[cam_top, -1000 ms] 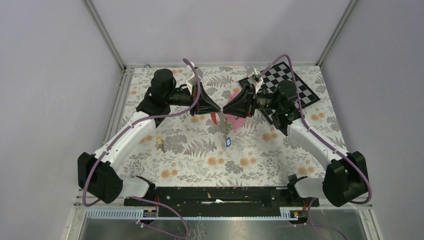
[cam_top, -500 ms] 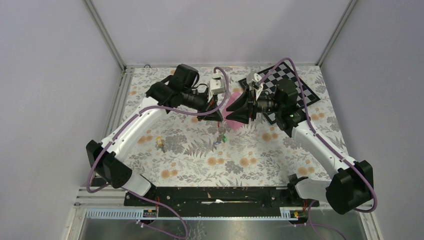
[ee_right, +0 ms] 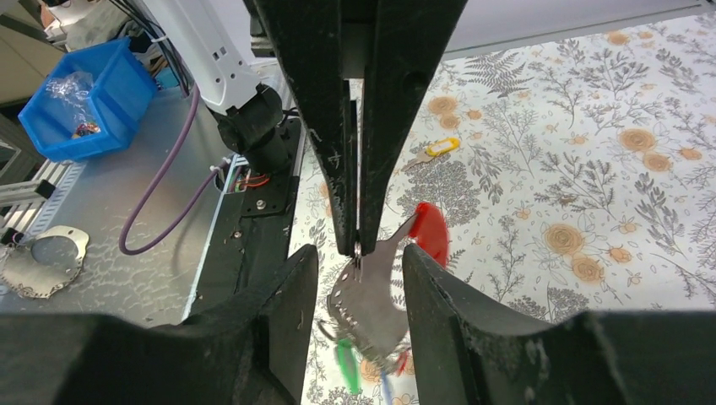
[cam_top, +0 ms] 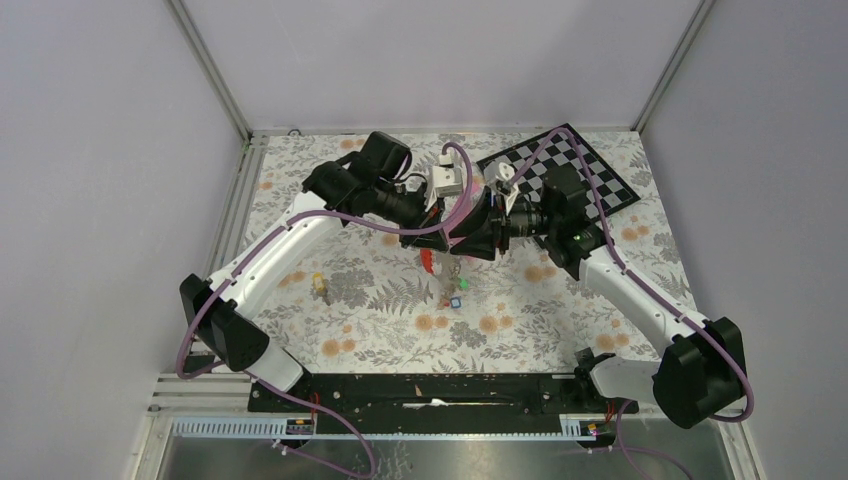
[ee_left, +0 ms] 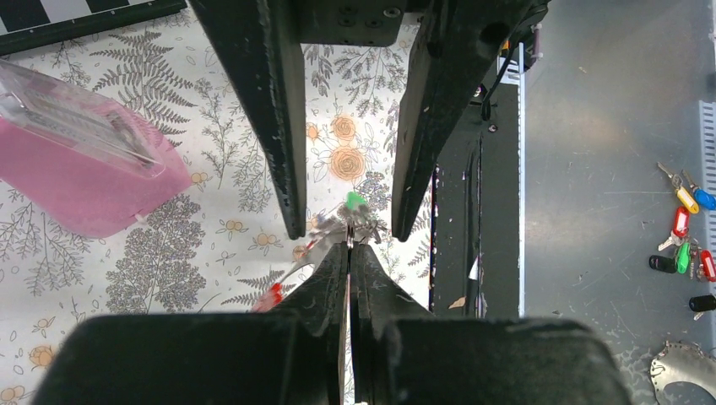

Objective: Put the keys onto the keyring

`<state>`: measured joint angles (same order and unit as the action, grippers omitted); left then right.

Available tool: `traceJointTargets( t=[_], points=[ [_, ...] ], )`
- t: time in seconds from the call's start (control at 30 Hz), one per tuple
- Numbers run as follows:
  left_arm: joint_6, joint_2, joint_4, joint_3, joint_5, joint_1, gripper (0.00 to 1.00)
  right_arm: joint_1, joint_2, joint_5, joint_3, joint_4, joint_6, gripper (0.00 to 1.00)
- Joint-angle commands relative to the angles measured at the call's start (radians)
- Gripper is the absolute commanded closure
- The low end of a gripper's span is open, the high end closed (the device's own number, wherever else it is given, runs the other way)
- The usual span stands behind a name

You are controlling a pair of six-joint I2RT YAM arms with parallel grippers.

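Note:
The keyring (ee_right: 376, 295) shows as a thin grey plate with a red end (ee_right: 431, 232). It hangs over the floral cloth, and keys with green (ee_right: 346, 363), blue and red tags dangle from it. My left gripper (ee_right: 356, 245) is shut on the plate's top edge. My right gripper (ee_right: 359, 253) faces it, open, one finger on each side of the plate with a gap on both sides. From above, both grippers meet mid-table, the left gripper (cam_top: 432, 240) beside the right gripper (cam_top: 462, 235), with the keys (cam_top: 455, 298) hanging below. A yellow-tagged key (cam_top: 320, 287) lies loose on the cloth to the left.
A pink pyramid-shaped metronome (ee_left: 84, 160) lies on the cloth behind the grippers. A chessboard (cam_top: 590, 170) sits at the back right. Beyond the table's near edge are a blue bin (ee_right: 80, 97) and several spare keys (ee_left: 684, 245) on the metal surface.
My left arm has swung nearer, carrying the keyring with its keys. My right gripper's jaws have widened and now straddle the plate.

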<state>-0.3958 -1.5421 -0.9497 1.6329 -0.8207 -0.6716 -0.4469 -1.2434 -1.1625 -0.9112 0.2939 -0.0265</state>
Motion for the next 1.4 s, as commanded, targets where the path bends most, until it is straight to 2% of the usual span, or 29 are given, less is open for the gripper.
traceJointTargets(
  t=[0.0,0.1,0.23,0.4,0.5,0.53,0.7,0.9,1.1,1.2,1.37],
  points=[
    [0.002,0.001,0.017,0.049,0.003,0.000,1.00,-0.015,0.005,-0.029,0.003,-0.038,0.090,0.52],
    [0.003,-0.002,0.017,0.050,-0.001,-0.001,1.00,-0.021,0.005,-0.022,-0.001,-0.066,0.119,0.54],
    [0.007,-0.005,0.017,0.051,-0.008,-0.002,1.00,-0.029,0.000,-0.009,-0.004,-0.073,0.123,0.63],
    [0.006,-0.005,0.018,0.048,-0.005,-0.002,1.00,-0.030,-0.001,-0.004,-0.004,-0.069,0.121,0.79],
    [0.005,-0.003,0.017,0.043,-0.005,-0.002,1.00,-0.030,0.001,0.002,0.002,-0.055,0.109,0.97],
    [0.003,-0.003,0.018,0.042,-0.006,-0.002,1.00,-0.030,0.002,0.006,0.009,-0.040,0.100,1.00],
    [-0.001,0.000,0.017,0.050,-0.031,0.000,1.00,-0.030,0.005,0.035,0.071,0.115,-0.036,1.00],
    [0.004,-0.002,0.030,0.062,-0.141,0.045,0.71,-0.015,-0.009,0.073,0.109,0.340,-0.256,1.00],
    [0.026,0.045,0.108,0.016,-0.286,0.174,0.55,0.018,-0.005,0.092,0.139,0.554,-0.441,1.00],
    [0.068,0.106,0.250,-0.095,-0.350,0.181,0.49,0.034,-0.015,0.113,0.154,0.689,-0.558,1.00],
    [0.276,0.216,0.665,-0.297,-0.383,0.181,0.43,0.042,-0.036,0.144,0.158,0.824,-0.691,1.00]
  ],
)
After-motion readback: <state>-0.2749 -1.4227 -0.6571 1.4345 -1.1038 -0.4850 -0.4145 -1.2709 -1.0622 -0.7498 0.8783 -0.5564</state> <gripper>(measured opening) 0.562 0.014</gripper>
